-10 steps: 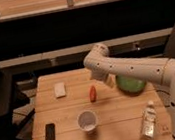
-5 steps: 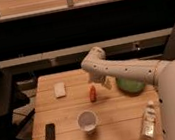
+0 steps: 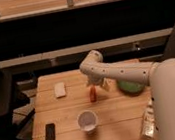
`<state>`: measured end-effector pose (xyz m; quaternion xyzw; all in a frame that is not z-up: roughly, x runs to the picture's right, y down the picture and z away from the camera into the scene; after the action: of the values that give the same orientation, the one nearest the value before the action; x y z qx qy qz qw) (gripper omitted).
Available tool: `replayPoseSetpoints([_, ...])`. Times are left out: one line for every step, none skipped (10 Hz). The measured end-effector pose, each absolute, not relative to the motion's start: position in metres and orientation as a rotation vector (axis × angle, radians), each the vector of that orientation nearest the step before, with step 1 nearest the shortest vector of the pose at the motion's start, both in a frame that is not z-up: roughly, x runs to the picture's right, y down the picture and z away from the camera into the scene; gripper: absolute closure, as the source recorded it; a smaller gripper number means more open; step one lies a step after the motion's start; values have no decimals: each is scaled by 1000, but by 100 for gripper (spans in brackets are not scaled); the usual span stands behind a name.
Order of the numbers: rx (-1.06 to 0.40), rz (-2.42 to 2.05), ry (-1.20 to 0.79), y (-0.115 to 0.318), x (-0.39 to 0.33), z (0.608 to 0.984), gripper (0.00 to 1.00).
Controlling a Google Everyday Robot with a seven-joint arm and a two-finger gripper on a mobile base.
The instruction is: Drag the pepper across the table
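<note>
We count one table bearing one pepper, one white cup, one green bowl, one flat black device, one pale block, one bottle, and one gripper just above the pepper.

Office-like room, wooden table, dark chair, long counter behind, claw by pepper

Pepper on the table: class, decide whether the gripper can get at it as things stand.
Probably yes. The gripper hangs right above the pepper, nothing between them; the cup stands apart, nearer the camera.
</note>
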<state>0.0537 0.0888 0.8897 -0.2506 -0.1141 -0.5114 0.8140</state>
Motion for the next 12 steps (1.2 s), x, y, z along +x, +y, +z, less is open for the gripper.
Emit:
replayPoseSetpoints([-535,-1099,-248,90,53,892,20])
replayPoseSetpoints([-533,-1107,-254,89,50,892,20])
replayPoseSetpoints([-534,-1110,-260,90,47,893,20])
replayPoseSetpoints([-539,-1118,-267,92,45,896,20])
replayPoseSetpoints([-543,-1122,-273,94,43,897,20])
replayPoseSetpoints([-548,-1129,-279,97,42,899,20])
replayPoseSetpoints([-550,-1131,-282,98,42,901,20])
replayPoseSetpoints([-550,-1131,-284,98,42,902,20])
replayPoseSetpoints([-551,-1133,-288,99,41,904,20])
replayPoseSetpoints([-554,-1135,-294,101,40,906,20])
replayPoseSetpoints([-555,-1137,-298,102,39,907,20])
replayPoseSetpoints([-557,-1138,-304,103,39,908,20])
